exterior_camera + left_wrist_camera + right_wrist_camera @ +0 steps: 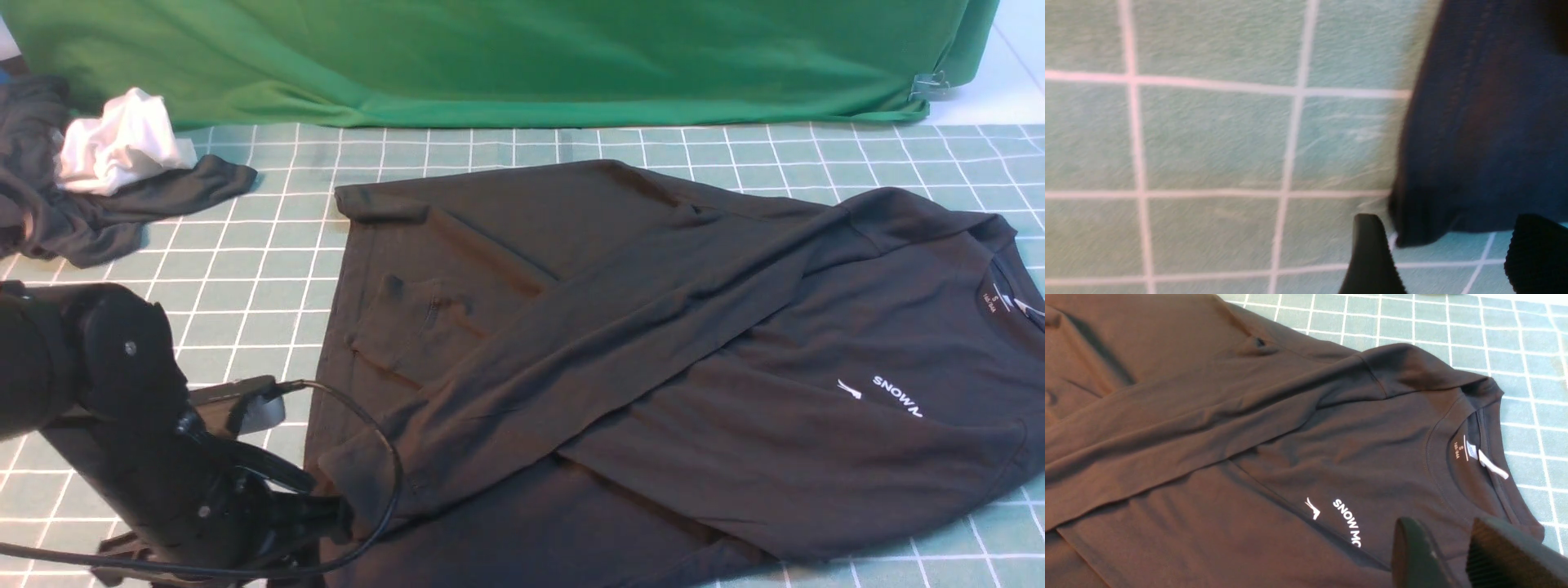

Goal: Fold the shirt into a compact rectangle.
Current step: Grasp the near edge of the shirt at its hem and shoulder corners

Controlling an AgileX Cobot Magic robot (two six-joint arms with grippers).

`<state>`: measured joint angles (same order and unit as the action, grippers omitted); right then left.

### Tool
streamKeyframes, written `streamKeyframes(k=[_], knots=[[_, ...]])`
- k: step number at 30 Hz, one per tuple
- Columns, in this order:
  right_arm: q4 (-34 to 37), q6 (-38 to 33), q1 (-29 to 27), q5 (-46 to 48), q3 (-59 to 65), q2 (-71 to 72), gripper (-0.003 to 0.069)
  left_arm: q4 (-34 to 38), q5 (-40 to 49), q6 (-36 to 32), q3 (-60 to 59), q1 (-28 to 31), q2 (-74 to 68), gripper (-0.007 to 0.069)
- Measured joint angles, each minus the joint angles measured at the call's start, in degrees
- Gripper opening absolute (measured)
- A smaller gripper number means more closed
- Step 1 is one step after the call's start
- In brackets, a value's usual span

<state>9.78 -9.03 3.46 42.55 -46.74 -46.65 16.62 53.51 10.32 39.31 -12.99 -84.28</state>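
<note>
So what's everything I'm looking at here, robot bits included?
shirt: one, black with white lettering, spread over the middle and right of the mat, a sleeve laid diagonally across it
garment: one, dark grey, crumpled at the far left
white cloth: one, white, bunched on the garment
backdrop: one, green fabric, along the far edge
clip: one, metal, at the backdrop's right end
mat: one, pale green with a white grid, under everything
cable: one, black, looping off the left arm
left arm: one, black, near left
left gripper: one, black, open around the shirt's near hem corner
right gripper: one, black, open above the shirt's chest
</note>
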Motion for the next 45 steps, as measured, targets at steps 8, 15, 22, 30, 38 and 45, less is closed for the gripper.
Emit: streamKeyframes(k=[8, 15, 22, 30, 38, 45], knots=[[0.0, 0.0, 0.0, -0.2, 0.0, -4.8, 0.0198, 0.8, -1.7, 0.2, -0.9, -5.0, 0.0, 0.0313], [0.1, 0.0, 0.0, -0.4, 0.0, -7.1, 0.0198, -3.0, -3.1, 2.9, -2.7, -7.2, 0.0, 0.0297], [0.1, 0.0, 0.0, -0.4, 0.0, -7.4, 0.0198, -10.9, -0.6, 10.7, -0.7, -7.2, 0.1, 0.0297], [0.1, 0.0, 0.0, -0.6, 0.0, -7.4, 0.0198, -5.4, -11.0, 14.3, -4.6, -7.2, 0.1, 0.0297], [0.1, 0.1, 0.0, -1.4, 0.0, -7.4, 0.0198, -2.8, -11.2, 13.4, -5.2, -7.2, 0.1, 0.0297], [0.2, 0.2, 0.0, -1.4, 0.0, -7.4, 0.0198, -4.6, -9.6, 13.4, -5.2, -7.2, 0.1, 0.0297]])
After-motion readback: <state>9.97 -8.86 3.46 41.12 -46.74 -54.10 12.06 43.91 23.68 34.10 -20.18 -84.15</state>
